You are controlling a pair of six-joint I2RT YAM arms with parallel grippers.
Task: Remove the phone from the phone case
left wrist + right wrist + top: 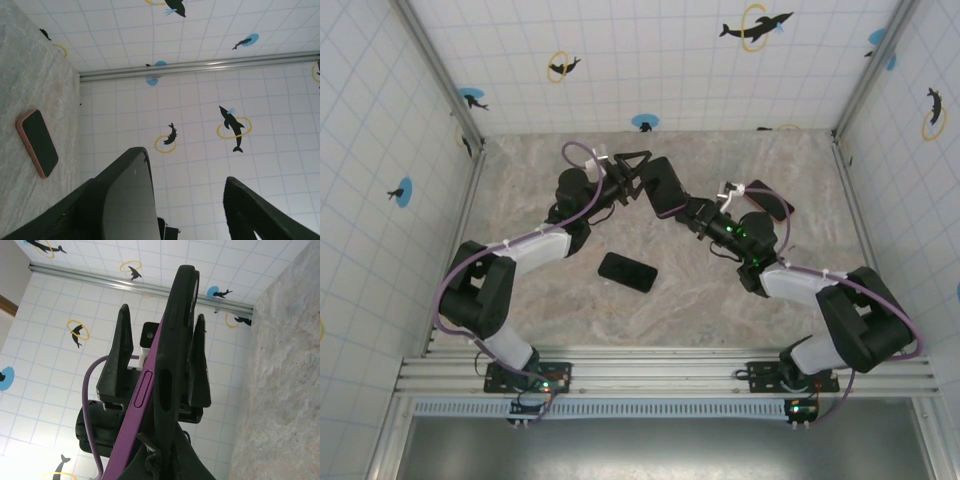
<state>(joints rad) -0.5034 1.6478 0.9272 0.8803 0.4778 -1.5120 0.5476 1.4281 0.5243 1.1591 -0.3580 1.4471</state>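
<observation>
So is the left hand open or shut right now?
Open. The left hand has its two fingers wide apart, one on each side of the phone case.

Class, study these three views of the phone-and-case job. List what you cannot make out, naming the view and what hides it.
Right wrist: lower ends of phone and case, cut off by the bottom edge.
Top: how deep the phone sits in the case; too small, crowded by left gripper and right gripper.
Top: pink phone, partly behind the right arm.
Left wrist: left gripper's finger bases, cut off by the bottom edge.
</observation>
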